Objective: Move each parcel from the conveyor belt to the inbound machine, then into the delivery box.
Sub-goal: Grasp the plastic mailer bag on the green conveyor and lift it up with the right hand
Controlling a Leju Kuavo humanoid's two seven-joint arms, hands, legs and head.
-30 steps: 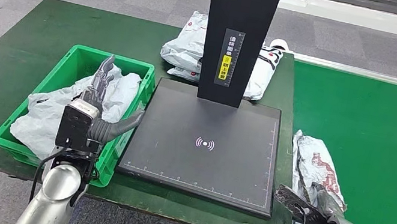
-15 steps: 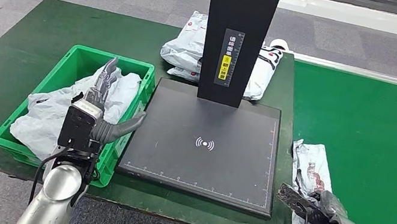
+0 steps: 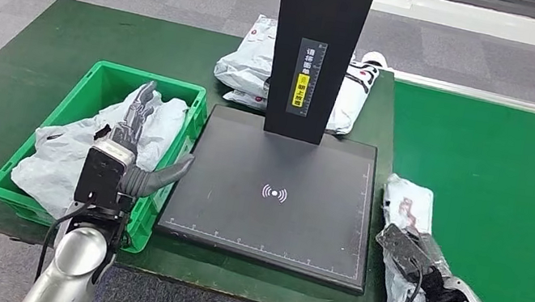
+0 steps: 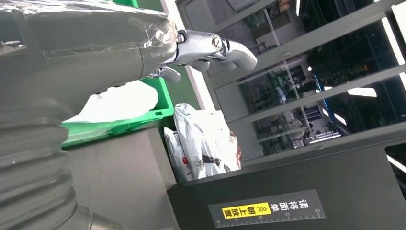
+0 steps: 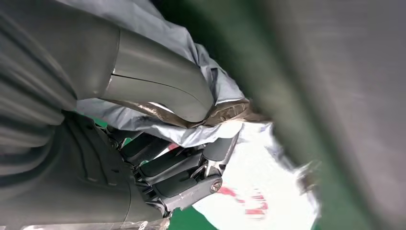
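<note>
Your parcel (image 3: 405, 223) sits at the belt's (image 3: 502, 199) near edge, at four o'clock from the scanner plate (image 3: 277, 194), and it has slid toward the plate over the last second. Your right hand (image 3: 414, 258) is grasping it: the right wrist view shows thumb and fingers (image 5: 177, 177) pinching the grey film. That reads as the lift toward the machine starting. At nine o'clock, your left hand (image 3: 134, 153) hovers released above the green box (image 3: 96, 77), holding nothing. More parcels (image 3: 250, 62) lie at twelve o'clock behind the post (image 3: 319, 45).
</note>
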